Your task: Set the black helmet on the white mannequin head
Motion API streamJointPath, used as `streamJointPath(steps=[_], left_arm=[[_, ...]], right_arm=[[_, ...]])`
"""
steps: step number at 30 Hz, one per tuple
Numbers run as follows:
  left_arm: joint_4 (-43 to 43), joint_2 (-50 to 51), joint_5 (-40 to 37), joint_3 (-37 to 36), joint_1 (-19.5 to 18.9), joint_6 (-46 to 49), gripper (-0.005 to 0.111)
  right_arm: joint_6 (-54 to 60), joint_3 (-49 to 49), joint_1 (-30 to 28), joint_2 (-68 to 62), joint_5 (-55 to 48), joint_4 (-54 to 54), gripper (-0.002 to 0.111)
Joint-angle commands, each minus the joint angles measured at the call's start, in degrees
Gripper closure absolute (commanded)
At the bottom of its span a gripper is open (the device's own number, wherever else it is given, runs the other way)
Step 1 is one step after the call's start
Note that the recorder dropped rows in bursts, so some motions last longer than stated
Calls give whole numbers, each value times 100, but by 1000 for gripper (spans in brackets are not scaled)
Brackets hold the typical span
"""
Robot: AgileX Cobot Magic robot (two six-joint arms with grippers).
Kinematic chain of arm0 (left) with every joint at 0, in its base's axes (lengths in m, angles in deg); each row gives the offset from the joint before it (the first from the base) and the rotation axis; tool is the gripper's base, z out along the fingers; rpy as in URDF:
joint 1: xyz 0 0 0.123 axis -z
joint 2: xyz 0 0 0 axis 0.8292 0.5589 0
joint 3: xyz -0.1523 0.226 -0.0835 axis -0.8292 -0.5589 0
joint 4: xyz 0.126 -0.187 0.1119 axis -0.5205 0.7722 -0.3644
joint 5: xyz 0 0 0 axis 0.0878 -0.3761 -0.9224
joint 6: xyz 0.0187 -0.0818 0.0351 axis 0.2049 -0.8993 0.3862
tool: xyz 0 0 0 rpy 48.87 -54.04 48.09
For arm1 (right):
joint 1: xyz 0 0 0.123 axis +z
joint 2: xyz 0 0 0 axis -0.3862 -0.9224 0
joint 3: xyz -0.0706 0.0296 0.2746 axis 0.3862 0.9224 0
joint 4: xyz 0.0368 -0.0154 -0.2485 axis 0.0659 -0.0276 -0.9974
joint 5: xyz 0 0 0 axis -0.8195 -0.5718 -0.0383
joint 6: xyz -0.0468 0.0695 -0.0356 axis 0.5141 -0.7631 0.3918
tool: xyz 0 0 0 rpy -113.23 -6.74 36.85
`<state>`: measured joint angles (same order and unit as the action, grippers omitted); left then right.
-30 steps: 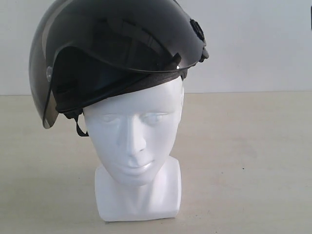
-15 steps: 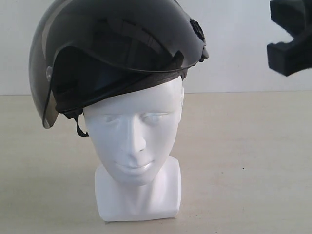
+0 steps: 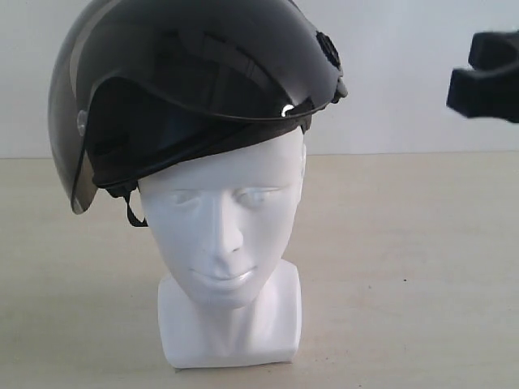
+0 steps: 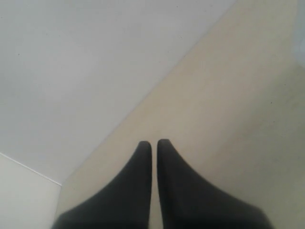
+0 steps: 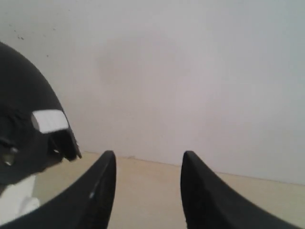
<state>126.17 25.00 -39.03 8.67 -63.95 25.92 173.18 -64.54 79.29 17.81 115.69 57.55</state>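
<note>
The black helmet [image 3: 195, 89] sits tilted on top of the white mannequin head [image 3: 227, 243], its smoky visor hanging down on the left of the exterior view. In the right wrist view the helmet's rear edge [image 5: 28, 129] shows with a bit of the white mannequin head [image 5: 14, 202] below it. My right gripper [image 3: 485, 77] hovers at the upper right, clear of the helmet, open with nothing between its fingers [image 5: 147, 157]. My left gripper [image 4: 154, 143] is shut over bare table and holds nothing.
The head stands on a beige table [image 3: 405, 267] with a white wall [image 3: 422, 49] behind. The table's far edge meets the wall in both wrist views.
My right gripper came into the exterior view at the upper right, then shifted slightly right and down. The helmet and the head have not moved.
</note>
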Motion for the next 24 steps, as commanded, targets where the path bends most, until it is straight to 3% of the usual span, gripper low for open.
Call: streamJointPath(steps=[1, 4, 5, 10, 14, 18, 21, 24], left_arm=[[18, -19, 14, -23, -15, -43, 102], [18, -19, 14, -23, -15, -43, 102], [18, -19, 14, -23, -15, -43, 102], [18, -19, 14, -23, -15, -43, 102], [18, -19, 14, -23, -15, -43, 102], [18, -19, 14, -23, -15, -43, 102], [18, -19, 14, -23, -15, -43, 102], [18, -19, 14, -23, -15, -43, 102]], right_arm=[[1013, -790, -2, 7, -218, -44, 65], [3208, -1488, -2, 7, 166, 565, 65], [3370, -1678, -2, 7, 481, 672, 65], [3370, -2056, -2, 28, 1645, 879, 71], [3370, -2043, -2, 28, 1593, 995, 81], [3370, -2043, -2, 17, 1337, 987, 81], [3207, -1948, -2, 17, 1332, 334, 81], [2094, -1675, -2, 17, 1300, -1051, 81]])
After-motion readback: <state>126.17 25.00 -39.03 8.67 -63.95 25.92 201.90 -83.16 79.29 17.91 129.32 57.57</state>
